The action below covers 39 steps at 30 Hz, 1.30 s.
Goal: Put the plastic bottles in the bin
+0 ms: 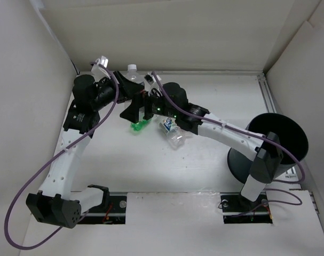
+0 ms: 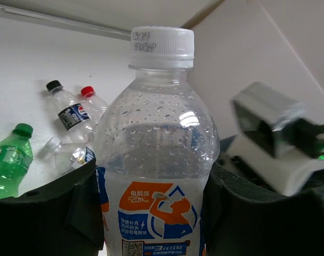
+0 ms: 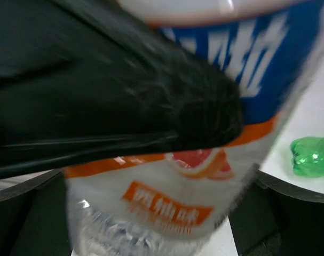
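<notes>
A clear plastic bottle (image 2: 156, 133) with a white cap and a blue-and-orange label stands upright between the fingers of my left gripper (image 2: 153, 184), which is shut on its labelled body. From above, its cap (image 1: 132, 69) shows at the back centre, over the left gripper (image 1: 131, 88). My right gripper (image 1: 144, 105) reaches in from the right. Its jaws stand open around the same bottle's lower part (image 3: 167, 208), with the left gripper's black finger (image 3: 124, 96) lying across the bottle. The dark round bin (image 1: 290, 128) stands at the right, far from both grippers.
A green bottle (image 1: 140, 126) and a clump of clear bottles (image 1: 172, 134) lie on the table near the centre. The left wrist view shows the green one (image 2: 7, 162), a black-capped one (image 2: 71, 109), a red-capped one (image 2: 89, 96) and another clear one (image 2: 68, 154). White walls enclose the table.
</notes>
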Motion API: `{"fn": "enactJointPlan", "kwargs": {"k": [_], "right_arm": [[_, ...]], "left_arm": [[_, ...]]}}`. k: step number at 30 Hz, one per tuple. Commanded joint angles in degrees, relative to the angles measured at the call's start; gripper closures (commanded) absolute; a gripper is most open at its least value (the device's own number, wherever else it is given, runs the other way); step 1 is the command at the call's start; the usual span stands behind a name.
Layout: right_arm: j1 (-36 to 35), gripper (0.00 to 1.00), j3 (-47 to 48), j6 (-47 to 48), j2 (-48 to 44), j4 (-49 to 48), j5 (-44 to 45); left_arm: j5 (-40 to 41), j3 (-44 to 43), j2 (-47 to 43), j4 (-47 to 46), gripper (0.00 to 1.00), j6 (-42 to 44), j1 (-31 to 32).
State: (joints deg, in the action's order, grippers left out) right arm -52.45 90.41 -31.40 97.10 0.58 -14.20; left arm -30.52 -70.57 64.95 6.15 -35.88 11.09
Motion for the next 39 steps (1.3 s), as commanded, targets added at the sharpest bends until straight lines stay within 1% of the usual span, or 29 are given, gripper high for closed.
{"fn": "enactJointPlan", "kwargs": {"k": [1, 3, 4, 5, 6, 7, 8, 9, 10, 11, 12, 14, 15, 16, 18, 19, 20, 21, 22, 23, 24, 25, 26, 27, 28, 29, 31, 36, 39], "right_arm": [[-1.43, 0.00, 3.01, -1.39, 1.33, -4.97, 1.01], [-1.96, 0.02, 3.02, -1.39, 1.34, -5.50, 2.58], [-1.96, 0.06, 2.49, -1.39, 1.34, -6.02, 3.12], [-1.96, 0.16, 2.49, -1.91, 1.34, -6.03, 3.64], [-1.96, 0.46, 1.62, -1.91, 0.82, -6.81, 4.17], [-1.96, 0.66, 0.74, -1.39, 0.81, -7.34, 4.96], [-1.96, 0.79, 0.21, -1.39, -0.67, -7.35, 5.66], [-1.96, 0.85, -0.41, -1.39, -1.21, -7.35, 6.37], [-1.96, 0.88, -0.41, -0.86, -1.82, -7.35, 8.03], [-1.96, 0.93, -1.89, -0.16, -2.52, -7.35, 9.00], [-1.96, 1.00, -2.51, -0.16, -3.92, -7.35, 9.97], [-0.83, 1.00, -4.88, 1.24, -5.77, -5.95, 12.52], [-0.21, 1.00, -5.85, 1.25, -8.13, -4.98, 13.48], [0.58, 1.00, -7.08, 1.25, -9.72, -3.84, 14.36], [4.09, 1.00, -12.24, 1.95, -13.58, -1.73, 14.99], [5.67, 1.00, -14.28, 1.95, -18.65, -1.20, 14.99], [7.17, 1.00, -16.12, 1.95, -21.48, -0.50, 15.86], [10.05, 1.00, -17.71, 3.09, -24.38, 2.90, 17.08], [11.39, 1.00, -19.55, 3.71, -29.98, 5.63, 19.01], [12.62, 1.00, -20.09, 4.41, -32.65, 8.53, 21.38], [15.07, 1.00, -20.10, 4.41, -35.11, 11.78, 26.97], [16.66, 1.00, -20.71, 4.42, -37.40, 18.34, 29.55], [18.50, 1.00, -20.71, 3.89, -41.51, 21.36, 31.32], [22.44, 1.00, -21.32, 2.58, -45.29, 26.87, 33.25], [24.21, 1.00, -22.03, 1.70, -45.33, 29.28, 34.14], [25.80, 1.00, -22.82, 1.69, -49.16, 31.22, 35.02], [29.40, 1.00, -24.22, -0.49, -52.96, 35.08, 38.69], [34.42, 1.00, -27.48, -3.40, -63.42, 45.37, 47.40], [35.66, 1.00, -28.00, -4.98, -66.07, 49.50, 53.21]], "left_arm": [[-2.70, -3.26, -2.37, -4.22, 1.00, -0.95, 0.25], [-3.66, -3.26, -2.37, -5.10, 1.00, -1.64, 0.25], [-3.67, -2.74, -1.76, -5.97, 1.00, -2.52, 0.25], [-4.45, -2.74, -1.75, -6.76, 1.00, -2.53, 0.25], [-4.46, -2.13, -1.75, -6.77, 1.00, -3.05, 0.25], [-4.46, -2.12, -1.75, -7.38, 0.99, -3.06, 0.25], [-4.46, -2.12, -1.75, -7.38, 0.84, -3.06, 0.25], [-4.46, -1.60, -1.75, -7.38, 0.72, -3.06, 0.25], [-3.85, -1.59, -1.75, -7.38, 0.61, -3.06, 0.25], [-3.84, -1.59, -1.23, -7.38, 0.45, -3.06, 0.25], [-3.32, -2.20, -1.23, -6.51, 0.01, -2.45, 0.25], [0.27, -3.61, -1.23, -5.02, 0.00, -1.92, 0.25], [2.12, -6.92, -1.23, -3.62, 0.00, -0.87, 0.25], [7.62, -9.56, -0.53, 1.88, 0.00, -0.25, 0.25], [13.44, -14.93, 0.17, 7.88, 0.00, 1.16, 0.25], [15.91, -18.78, 0.18, 11.39, 0.00, 1.16, 0.25], [19.59, -20.04, 0.18, 12.47, 0.00, 1.86, 0.25], [20.76, -20.75, 0.18, 13.09, 0.00, 2.65, 0.25], [21.38, -20.75, 0.18, 13.10, 0.00, 3.26, 0.25], [21.90, -20.75, 0.18, 13.10, 0.00, 3.79, 0.25], [21.91, -20.14, 0.18, 13.10, 0.00, 4.58, 0.25], [21.91, -19.09, -0.43, 13.10, 0.00, 4.59, 0.25], [21.91, -16.65, -0.44, 11.01, 0.00, 4.59, 0.25], [20.87, -15.58, -0.44, 10.46, 0.00, 5.20, 0.25], [20.33, -14.70, -0.44, 9.76, 0.00, 5.20, 0.25], [19.54, -13.56, -0.44, 9.15, 0.00, 5.20, 0.25], [17.43, -13.55, 0.17, 8.61, 0.00, 5.20, 0.25], [15.85, -13.55, 2.98, 8.61, 0.00, 6.25, 0.25], [13.83, -13.55, 3.61, 8.61, 0.00, 6.87, 0.25]]}}
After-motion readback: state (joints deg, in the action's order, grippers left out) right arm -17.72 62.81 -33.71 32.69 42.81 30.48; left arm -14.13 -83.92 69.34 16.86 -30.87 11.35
